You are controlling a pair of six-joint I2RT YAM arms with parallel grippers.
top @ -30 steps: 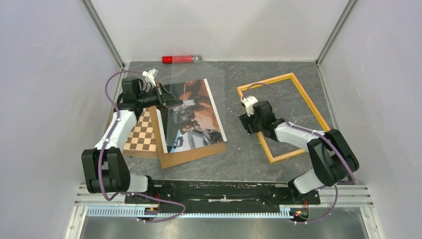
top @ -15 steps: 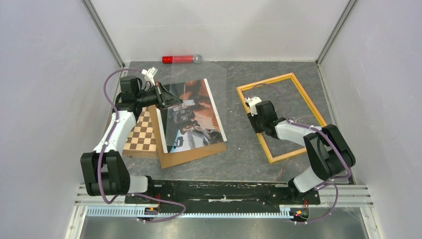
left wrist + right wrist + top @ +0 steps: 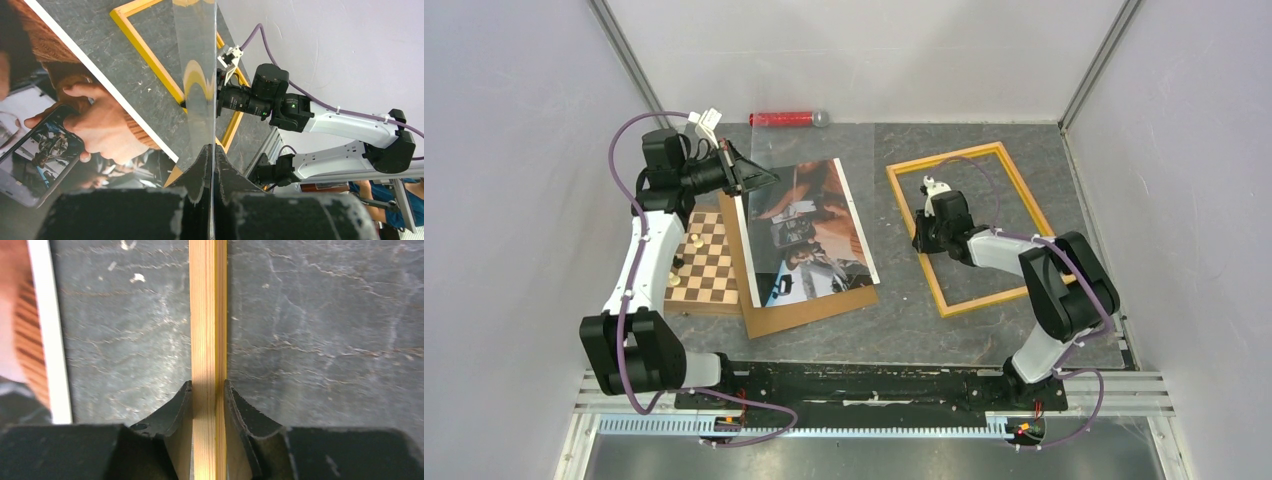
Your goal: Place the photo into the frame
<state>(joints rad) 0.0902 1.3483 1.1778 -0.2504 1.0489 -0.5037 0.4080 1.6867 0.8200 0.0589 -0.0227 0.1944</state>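
View from above of a dark grey surface (image 3: 904, 320) with two robot arms bolted at its near edge; the photo (image 3: 814, 230), a dark print with a thin white border, lies face up on a brown backing board (image 3: 814, 312) left of centre, its long axis running away from the arms and tilted a little. The frame (image 3: 946, 159), a thin rectangle of yellow-orange wood, lies flat to the right of the photo with a bare strip of surface between them; its long axis leans much the same way.

The right pincer (image 3: 208, 390) is clamped on the frame's left long rail, the rail that faces the photo; the wrist view shows one finger pressed to each side of the wood. The left pincer (image 3: 746, 177) is closed on a clear sheet (image 3: 200, 60), which it holds up on edge above the photo's far left corner; a chessboard (image 3: 709, 270) sits below that arm.

The photo lies to the left of the gripped rail, so the frame and photo probably have to be brought together sideways; the left arm is nearer the photo but its pincer is occupied; the right arm has the frame in hand but not the photo.
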